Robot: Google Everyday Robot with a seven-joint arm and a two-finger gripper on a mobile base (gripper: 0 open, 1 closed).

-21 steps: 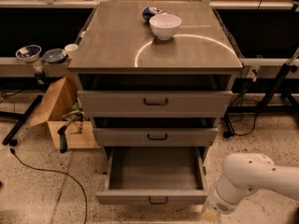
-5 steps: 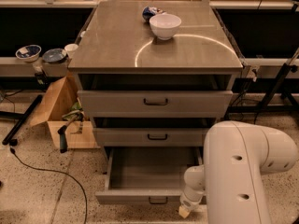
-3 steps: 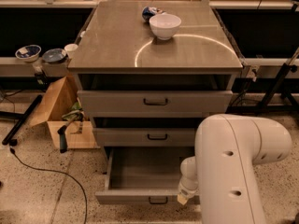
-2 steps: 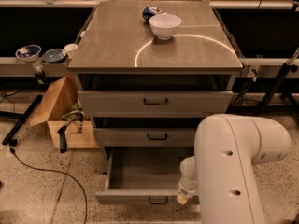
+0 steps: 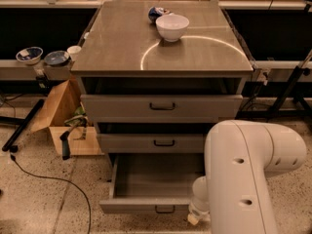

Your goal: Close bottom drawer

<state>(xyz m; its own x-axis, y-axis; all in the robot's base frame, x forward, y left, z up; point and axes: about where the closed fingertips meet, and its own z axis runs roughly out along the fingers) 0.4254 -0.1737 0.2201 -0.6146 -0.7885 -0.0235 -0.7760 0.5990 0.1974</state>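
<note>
The bottom drawer (image 5: 141,205) is pulled far out of the cabinet, and its plain grey inside (image 5: 153,175) holds nothing. Its small dark handle (image 5: 165,209) shows on the front panel. My white arm (image 5: 243,174) fills the lower right and covers the drawer's right end. My gripper (image 5: 195,217) is low at the drawer's front right corner, partly hidden behind the arm; its white body and small pale tip show next to the front panel.
The middle drawer (image 5: 151,143) and top drawer (image 5: 161,106) stand slightly out. A white bowl (image 5: 172,27) and a blue-white object (image 5: 156,12) sit on the cabinet top. A cardboard box (image 5: 61,116) and a black cable (image 5: 48,179) are on the floor at the left.
My arm has swung in from the lower right and moved left, now in front of the drawer's right end. In the last second it has barely moved. The drawer's extension looks unchanged.
</note>
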